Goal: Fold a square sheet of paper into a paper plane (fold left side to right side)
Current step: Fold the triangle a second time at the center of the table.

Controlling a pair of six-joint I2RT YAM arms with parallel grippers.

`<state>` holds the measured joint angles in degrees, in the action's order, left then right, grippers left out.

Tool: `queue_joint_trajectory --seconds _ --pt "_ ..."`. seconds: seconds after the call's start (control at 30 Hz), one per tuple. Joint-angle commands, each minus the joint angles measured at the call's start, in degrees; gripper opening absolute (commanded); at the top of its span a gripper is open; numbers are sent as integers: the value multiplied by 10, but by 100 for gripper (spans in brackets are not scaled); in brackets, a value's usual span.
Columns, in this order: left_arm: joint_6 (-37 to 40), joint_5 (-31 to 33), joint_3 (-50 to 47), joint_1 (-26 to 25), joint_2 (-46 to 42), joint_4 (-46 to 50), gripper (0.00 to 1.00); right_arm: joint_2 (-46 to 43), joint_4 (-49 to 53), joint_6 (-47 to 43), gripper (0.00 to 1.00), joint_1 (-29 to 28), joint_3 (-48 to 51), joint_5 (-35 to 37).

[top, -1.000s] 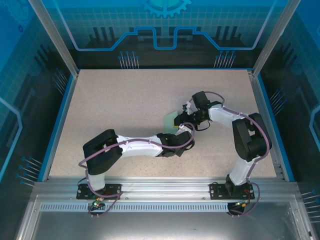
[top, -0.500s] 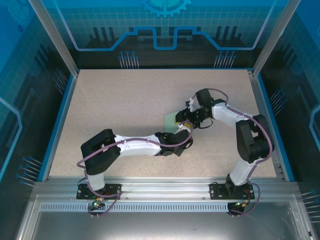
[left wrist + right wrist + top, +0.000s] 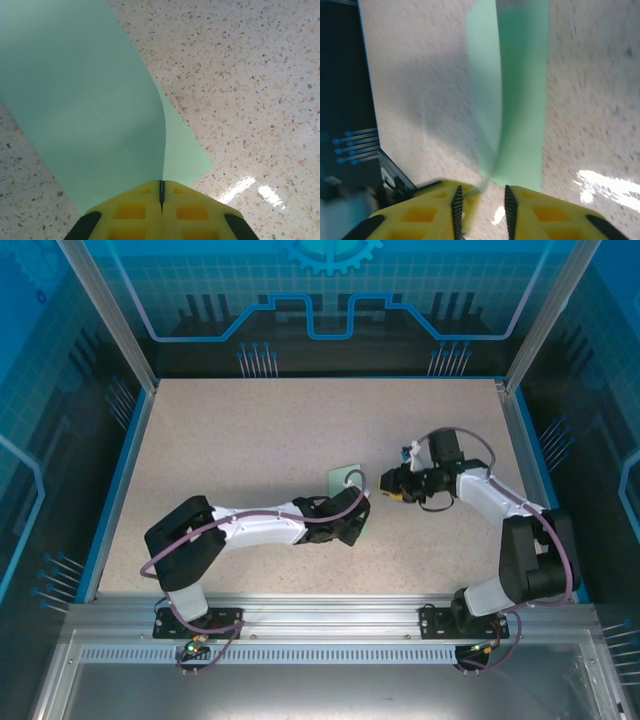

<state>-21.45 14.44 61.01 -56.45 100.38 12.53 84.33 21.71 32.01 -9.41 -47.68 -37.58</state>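
Left arm (image 3: 250, 525) lies low, stretched out to the right, with the left gripper (image 3: 161, 186) pinched tight on the square sheet of paper (image 3: 85, 100). Right arm (image 3: 495, 502) is bent at the elbow, wrist pointing left. Right gripper (image 3: 481, 195) has a narrow gap between its fingers, view blurred.

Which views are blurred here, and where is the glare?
Right wrist: blurred all over, the sheet of paper smeared, a bright glare patch on the table at lower right. Left wrist: sharp, paper edges crisp, smaller glare spots at lower right. Top external: sharp and evenly lit.
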Motion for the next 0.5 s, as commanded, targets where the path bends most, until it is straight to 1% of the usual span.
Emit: queue_joint_trajectory --seconds 0.0,0.07,0.1,0.2,0.27,0.47 --pt "-17 -32 -18 10 -28 -12 3 -9 -50 17 23 -29 54 -16" --pt "-17 -41 -23 16 -34 -11 3 -2 -70 28 17 -52 76 -4" --pt "-16 -46 -25 20 -35 -11 3 4 -81 33 16 -65 83 3" --pt "-12 -61 -28 31 -40 -7 3 23 -97 41 14 -95 86 21" --pt "-6 -82 -26 40 -42 0 4 37 -85 39 13 -113 75 48" --pt "14 -110 -20 63 -37 17 4 79 -78 39 12 -141 55 86"
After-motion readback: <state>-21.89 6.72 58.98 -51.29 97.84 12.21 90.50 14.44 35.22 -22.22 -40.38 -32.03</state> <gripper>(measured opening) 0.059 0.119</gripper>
